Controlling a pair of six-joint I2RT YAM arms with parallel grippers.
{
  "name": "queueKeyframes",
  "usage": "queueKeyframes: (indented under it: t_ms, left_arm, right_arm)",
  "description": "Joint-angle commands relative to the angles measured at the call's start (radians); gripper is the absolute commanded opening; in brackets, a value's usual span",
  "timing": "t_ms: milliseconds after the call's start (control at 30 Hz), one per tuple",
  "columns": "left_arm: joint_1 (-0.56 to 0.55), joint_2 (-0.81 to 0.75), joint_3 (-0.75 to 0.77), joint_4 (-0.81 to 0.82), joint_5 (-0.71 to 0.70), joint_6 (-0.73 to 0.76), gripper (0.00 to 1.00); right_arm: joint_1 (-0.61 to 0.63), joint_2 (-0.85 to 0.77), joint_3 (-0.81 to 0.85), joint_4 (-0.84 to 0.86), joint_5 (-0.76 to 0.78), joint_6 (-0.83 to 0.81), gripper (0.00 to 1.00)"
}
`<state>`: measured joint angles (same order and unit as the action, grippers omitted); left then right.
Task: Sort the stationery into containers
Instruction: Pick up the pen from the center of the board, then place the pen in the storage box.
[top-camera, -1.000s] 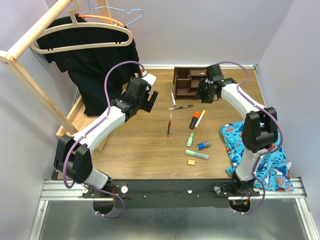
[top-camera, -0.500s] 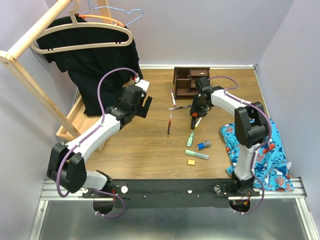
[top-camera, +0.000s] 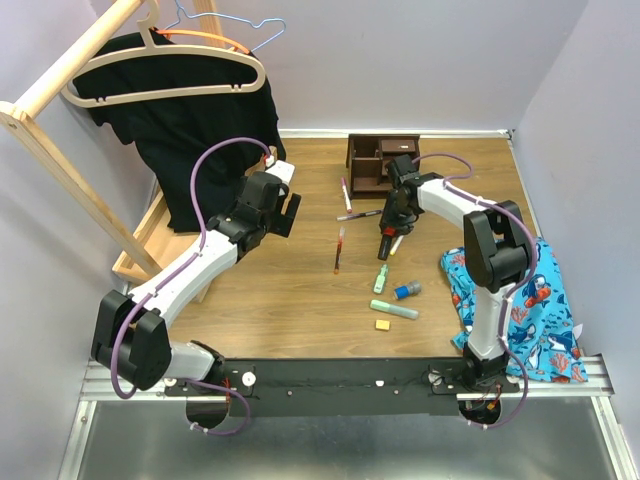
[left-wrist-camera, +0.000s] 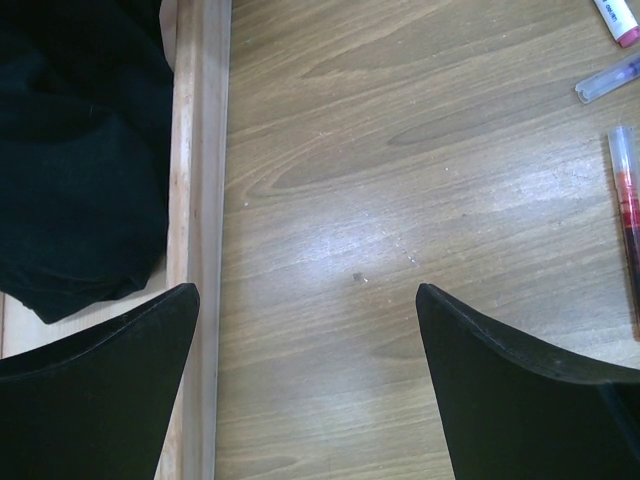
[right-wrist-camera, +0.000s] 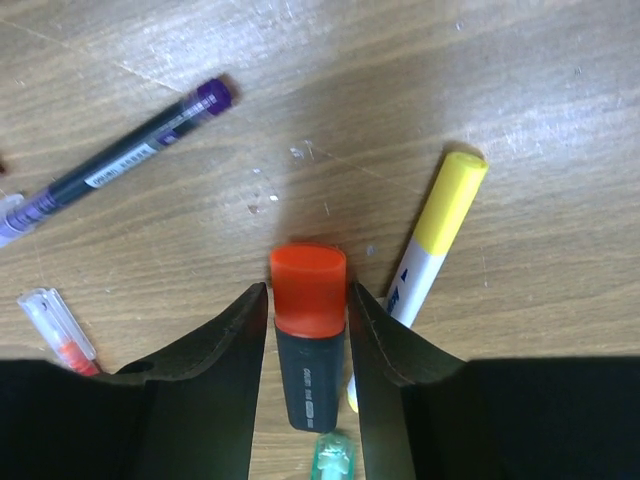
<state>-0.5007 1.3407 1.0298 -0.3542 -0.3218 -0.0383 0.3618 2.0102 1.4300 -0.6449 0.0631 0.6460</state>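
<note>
My right gripper (top-camera: 389, 232) (right-wrist-camera: 308, 300) is down on the table, shut on the orange highlighter (right-wrist-camera: 308, 285), its fingers pressing both sides of the orange cap. A yellow highlighter (right-wrist-camera: 440, 225) (top-camera: 400, 238) lies right beside it, touching one finger. A purple pen (right-wrist-camera: 130, 155) (top-camera: 360, 214), a pink pen (top-camera: 346, 192) and a red pen (top-camera: 339, 250) (left-wrist-camera: 628, 215) lie to the left. The dark wooden organizer (top-camera: 375, 160) stands behind. My left gripper (top-camera: 289, 212) (left-wrist-camera: 305, 290) hangs open over bare wood.
Two green highlighters (top-camera: 381, 278) (top-camera: 394, 310), a blue-capped tube (top-camera: 407, 290) and a small orange eraser (top-camera: 382, 324) lie nearer the arms. A blue fish-print cloth (top-camera: 520, 310) is at the right edge. The rack base (left-wrist-camera: 200, 150) with a black garment (left-wrist-camera: 70, 150) borders the left.
My right gripper came from the organizer down to the orange highlighter and closed on it. The left arm drew back slightly to the left.
</note>
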Motion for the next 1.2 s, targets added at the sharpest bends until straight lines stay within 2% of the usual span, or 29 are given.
queueKeyframes:
  t_ms: [0, 67, 233, 333, 367, 567, 733, 833, 933, 967, 1067, 1167]
  left_arm:
    - [0.008, -0.012, -0.004, 0.012, 0.006, -0.015, 0.99]
    - [0.010, -0.012, 0.000, 0.009, 0.006, -0.012, 0.99]
    - [0.011, -0.011, 0.012, 0.000, 0.006, -0.005, 0.99]
    - [0.011, -0.009, 0.016, -0.002, 0.003, 0.008, 0.99]
    - [0.011, -0.008, 0.019, 0.000, 0.003, 0.009, 0.99]
    - [0.011, 0.005, 0.070, -0.011, 0.010, 0.023, 0.99]
    - [0.013, 0.000, 0.082, 0.015, 0.023, 0.058, 0.99]
    - [0.013, 0.006, 0.087, 0.030, 0.038, 0.075, 0.99]
    - [0.014, 0.017, 0.092, 0.047, 0.046, 0.081, 0.99]
    - [0.016, 0.020, 0.095, 0.050, 0.046, 0.081, 0.99]
    - [0.019, 0.040, 0.110, 0.044, 0.049, 0.078, 0.99]
    - [0.021, 0.052, 0.121, 0.037, 0.046, 0.084, 0.99]
  right_arm:
    - [0.009, 0.076, 0.012, -0.015, 0.049, -0.012, 0.45]
    - [0.011, 0.079, 0.006, -0.025, 0.052, -0.017, 0.36]
    - [0.017, 0.045, -0.020, -0.053, 0.066, -0.022, 0.22]
    - [0.016, 0.012, 0.016, -0.050, 0.055, -0.049, 0.09]
    - [0.017, -0.008, 0.030, -0.047, 0.040, -0.054, 0.01]
    - [0.026, -0.080, 0.151, 0.017, -0.032, -0.147, 0.01]
    - [0.049, -0.169, 0.178, 0.135, -0.042, -0.250, 0.01]
    - [0.057, -0.200, 0.173, 0.264, -0.037, -0.298, 0.01]
    - [0.058, -0.234, 0.141, 0.468, -0.025, -0.383, 0.01]
    - [0.060, -0.237, 0.132, 0.590, -0.014, -0.411, 0.01]
    - [0.062, -0.211, 0.128, 0.799, 0.001, -0.517, 0.01]
    - [0.060, -0.153, 0.183, 0.899, 0.007, -0.575, 0.01]
